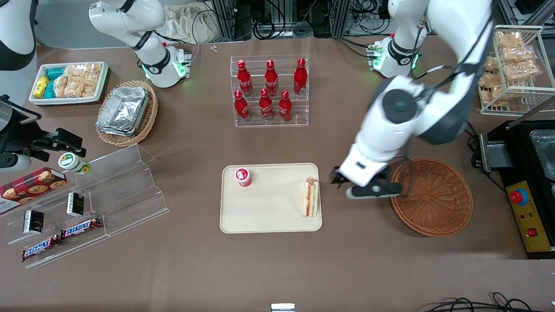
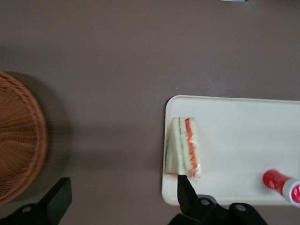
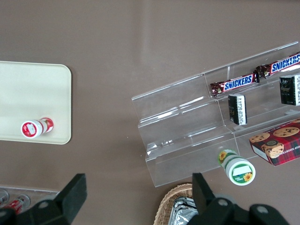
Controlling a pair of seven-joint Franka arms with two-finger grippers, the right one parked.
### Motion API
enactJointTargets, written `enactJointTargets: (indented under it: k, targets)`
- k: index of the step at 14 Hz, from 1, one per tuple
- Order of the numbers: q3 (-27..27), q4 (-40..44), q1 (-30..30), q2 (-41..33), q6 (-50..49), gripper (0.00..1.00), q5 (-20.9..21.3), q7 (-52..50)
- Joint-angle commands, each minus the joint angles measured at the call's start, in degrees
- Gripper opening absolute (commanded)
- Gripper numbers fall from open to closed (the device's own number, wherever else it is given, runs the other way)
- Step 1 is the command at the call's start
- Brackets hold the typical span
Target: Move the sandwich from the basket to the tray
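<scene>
The sandwich [image 1: 311,198] lies flat on the tray [image 1: 269,216], at the edge nearest the basket [image 1: 433,197], with a small red-and-white bottle [image 1: 243,177] also on the tray, well apart from it. The pincer [image 2: 124,197] hangs over the bare desk [image 1: 277,268] between tray and basket, its fingers [image 2: 58,197] spread wide and holding nothing.

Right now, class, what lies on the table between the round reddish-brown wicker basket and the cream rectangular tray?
Only bare brown table. The left wrist view shows it plainly between the wicker basket and the tray; the left gripper hangs above that stretch, jaws open and empty.
</scene>
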Motion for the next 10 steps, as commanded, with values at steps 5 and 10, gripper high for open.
enactJointTargets:
  k: [5, 10]
  targets:
    - [9.6, 9.7, 3.1, -8.9, -28.8, 1.00, -7.8, 18.3]
    - [18.0, 3.8, 1.7, -18.0, -32.7, 1.00, -11.3, 26.5]
